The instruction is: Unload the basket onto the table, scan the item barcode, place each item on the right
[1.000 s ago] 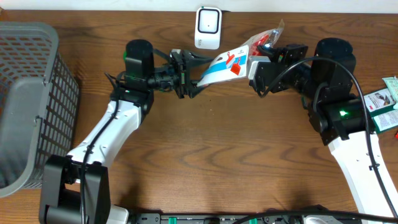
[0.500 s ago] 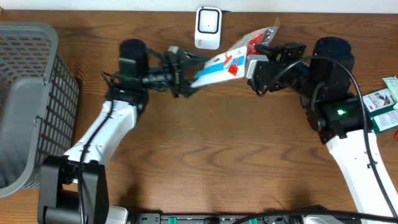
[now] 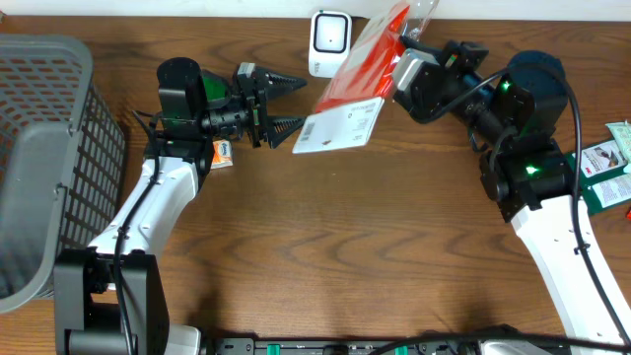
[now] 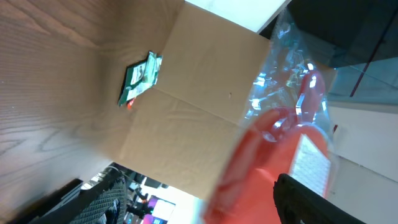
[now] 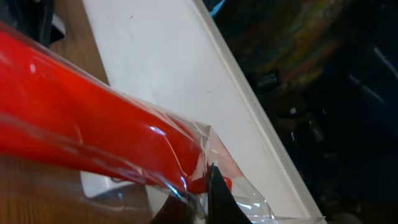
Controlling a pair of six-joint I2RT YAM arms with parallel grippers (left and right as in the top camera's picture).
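Right tool: clamped on the red packet, raised beside the scanner.
Left tool: spread apart, empty, just left of the packet.

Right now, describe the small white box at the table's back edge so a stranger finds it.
On the wooden table, look to the middle of the back edge. The white box sits there beside the red packet; it alone is rounded and white.

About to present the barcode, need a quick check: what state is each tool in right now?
Left tool: open, holding nothing.
Right tool: closed on the packet.
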